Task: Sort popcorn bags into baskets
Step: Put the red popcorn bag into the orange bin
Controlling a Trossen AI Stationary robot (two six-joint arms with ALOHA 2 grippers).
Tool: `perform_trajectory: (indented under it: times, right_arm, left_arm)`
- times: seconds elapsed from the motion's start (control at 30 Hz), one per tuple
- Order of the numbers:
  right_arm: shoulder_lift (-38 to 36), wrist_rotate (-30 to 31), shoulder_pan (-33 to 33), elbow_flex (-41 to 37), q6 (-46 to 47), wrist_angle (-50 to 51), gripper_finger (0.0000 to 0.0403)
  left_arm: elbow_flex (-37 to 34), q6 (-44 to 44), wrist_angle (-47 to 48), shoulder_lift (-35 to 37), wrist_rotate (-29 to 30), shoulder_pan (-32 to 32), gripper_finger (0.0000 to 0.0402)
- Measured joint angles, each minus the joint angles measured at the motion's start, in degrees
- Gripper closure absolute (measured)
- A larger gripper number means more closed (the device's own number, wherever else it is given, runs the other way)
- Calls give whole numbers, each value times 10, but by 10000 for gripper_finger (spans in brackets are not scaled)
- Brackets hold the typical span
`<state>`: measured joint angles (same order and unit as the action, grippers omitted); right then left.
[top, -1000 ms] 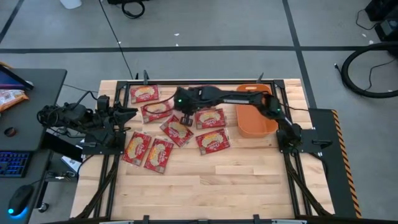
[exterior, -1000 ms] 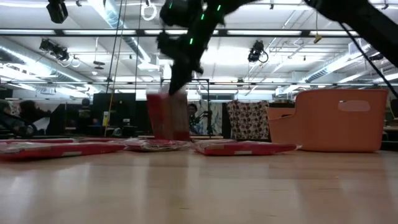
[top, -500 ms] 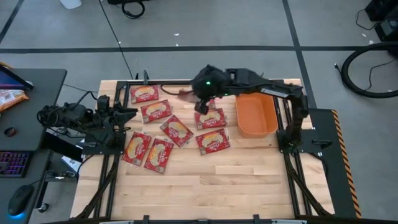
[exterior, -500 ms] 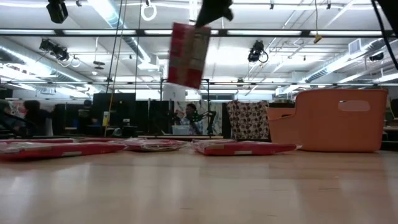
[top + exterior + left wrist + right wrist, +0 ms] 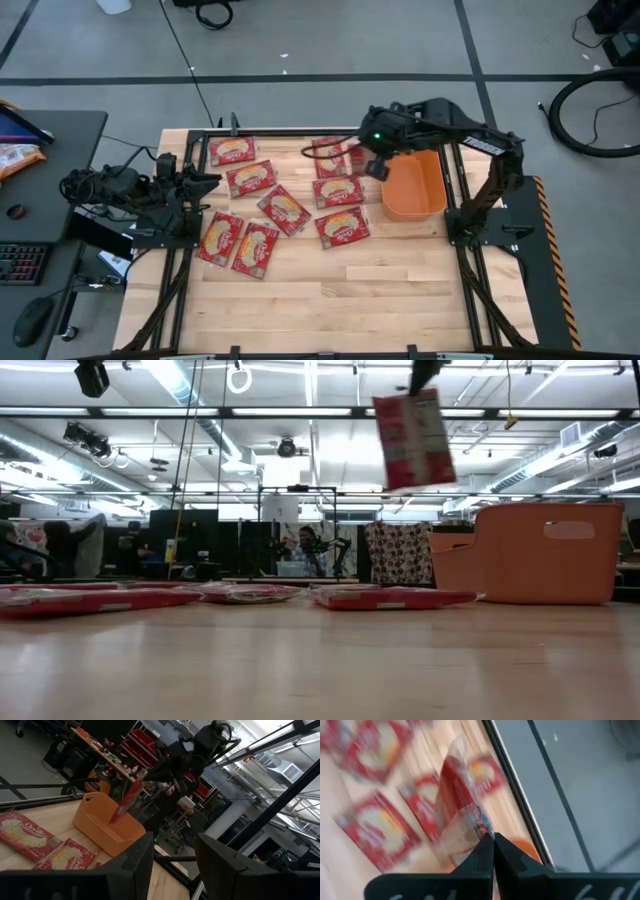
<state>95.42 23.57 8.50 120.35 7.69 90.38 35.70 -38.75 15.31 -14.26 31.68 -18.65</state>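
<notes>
**Supervisor:** Report the workspace.

**Operator:** I see a wooden table in an open lab hall. The orange basket sits just beside and below my right gripper. Eight popcorn bags lie flat on the side of the fingers away from the basket.

**Supervisor:** Gripper status?

**Operator:** The right fingers are pinched shut on the top edge of one popcorn bag, which hangs well above the table. The left gripper waits, parked at its table edge, partly open, holding nothing.

**Supervisor:** Current step?

**Operator:** Carrying, in my judgement. Next move: bring the hanging bag over the basket's opening, then release.
</notes>
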Motion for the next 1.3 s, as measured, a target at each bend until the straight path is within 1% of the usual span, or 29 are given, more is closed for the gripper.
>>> perform_trajectory:
  times: [0.17, 0.37, 0.43, 0.6, 0.73, 0.87, 0.93, 1.03, 1.13, 1.23, 1.3]
  right_arm:
    - [-43, 9, 28, -41, -35, -7, 396]
    - [-127, 1, 86, -131, -53, -11, 396]
    - [-153, -12, 108, -170, -65, -26, 396]
    - [-208, -70, 150, -289, -108, -103, 396]
    - [-241, -76, 174, -389, -144, -148, 396]
    - [-269, -88, 205, -469, -199, -192, 396]
    - [-278, -83, 223, -499, -222, -219, 396]
    - [-292, -70, 246, -532, -240, -275, 396]
    - [-301, -79, 258, -559, -254, -327, 396]
    - [-303, -88, 259, -588, -259, -340, 396]
    - [-303, -108, 258, -612, -252, -336, 396]
  left_arm:
    - [0, 2, 0, 0, 0, 0, 253]
    - [0, -7, 0, 0, 0, 0, 253]
    - [0, -11, 0, 0, 0, 0, 253]
    - [0, -12, 0, 0, 14, 0, 253]
    - [0, -12, 0, 0, 17, 0, 253]
    - [0, -11, 0, 0, 23, 0, 253]
    - [0, -11, 0, 0, 32, 0, 253]
    - [0, -11, 0, 0, 41, 0, 253]
    - [0, -11, 0, 0, 42, 0, 253]
    - [0, -11, 0, 0, 33, 0, 253]
    - [0, -11, 0, 0, 28, 0, 253]
